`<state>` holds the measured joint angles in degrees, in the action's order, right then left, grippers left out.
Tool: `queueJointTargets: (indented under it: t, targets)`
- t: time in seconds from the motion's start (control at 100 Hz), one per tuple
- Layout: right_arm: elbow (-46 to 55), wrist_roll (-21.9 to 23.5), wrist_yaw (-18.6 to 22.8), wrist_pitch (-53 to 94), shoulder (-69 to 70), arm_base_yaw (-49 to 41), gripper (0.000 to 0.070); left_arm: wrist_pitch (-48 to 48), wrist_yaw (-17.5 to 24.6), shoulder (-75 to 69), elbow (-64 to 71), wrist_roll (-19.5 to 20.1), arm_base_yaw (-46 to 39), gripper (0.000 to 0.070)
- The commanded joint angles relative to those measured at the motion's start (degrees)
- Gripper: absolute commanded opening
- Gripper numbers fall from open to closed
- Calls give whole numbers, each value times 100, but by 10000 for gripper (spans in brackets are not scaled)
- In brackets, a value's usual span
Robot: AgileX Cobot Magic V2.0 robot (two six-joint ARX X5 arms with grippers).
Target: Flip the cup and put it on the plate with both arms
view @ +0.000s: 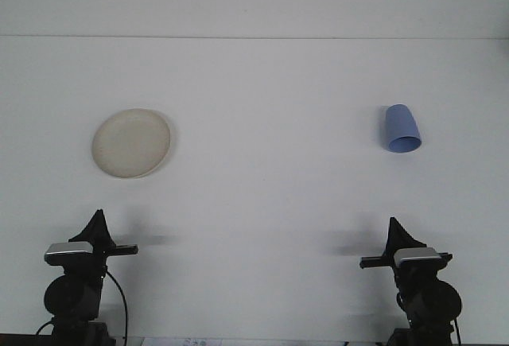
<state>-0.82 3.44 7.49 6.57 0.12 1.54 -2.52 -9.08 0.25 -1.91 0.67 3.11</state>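
The blue cup (pixel 402 129) is in the upper right of the frame, on the white table (pixel 270 187). It looks to lie tilted or inverted: the wider end points down toward the bottom of the frame and the narrower end points up, so its long axis runs nearly up and down in the picture, with a small lean. The cream plate (pixel 131 143) sits in the upper left, well apart from the cup.

The right gripper (pixel 395 231) waits in the lower right corner, almost straight below the cup, so this arm is clearly the nearer one. The left gripper (pixel 97 223) waits in the lower left, below the plate. I judge that the right arm should reach first for the cup. Both grippers hold nothing, but if their fingers are apart or together I cannot tell from this view.

No brand, label or readable writing is visible on any object.
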Motion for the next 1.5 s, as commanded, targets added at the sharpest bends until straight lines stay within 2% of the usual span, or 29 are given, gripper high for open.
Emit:
queueJointTargets:
  t: [0.0,0.82,0.9,1.06,1.27,1.35,1.42,1.45,1.49]
  targets:
    - [9,68,0,-72,-4,-2,4,-55,-4,-7,109,-22,-11,12]
    - [9,74,0,-74,-4,-2,4,-55,-4,-7,109,-22,-11,13]
    - [9,404,63,-76,-4,-2,4,-55,-4,-7,109,-22,-11,12]
    - [9,1657,70,-50,-4,-2,4,-55,-4,-7,109,-22,-11,13]
    - [-157,2623,48,-614,-4,-2,2,-55,-4,-7,109,-22,-11,13]
    - [-581,2505,-205,-483,81,-2,3,-55,-4,-7,109,-22,-11,13]
    - [-1108,2105,-442,-195,310,-2,16,-55,-4,-7,109,-22,-11,12]
    - [-1355,1882,-535,-63,463,-2,55,-55,-4,-7,109,-22,-11,13]
    - [-1679,1569,-675,72,732,-2,159,-55,-4,-7,109,-22,-11,12]
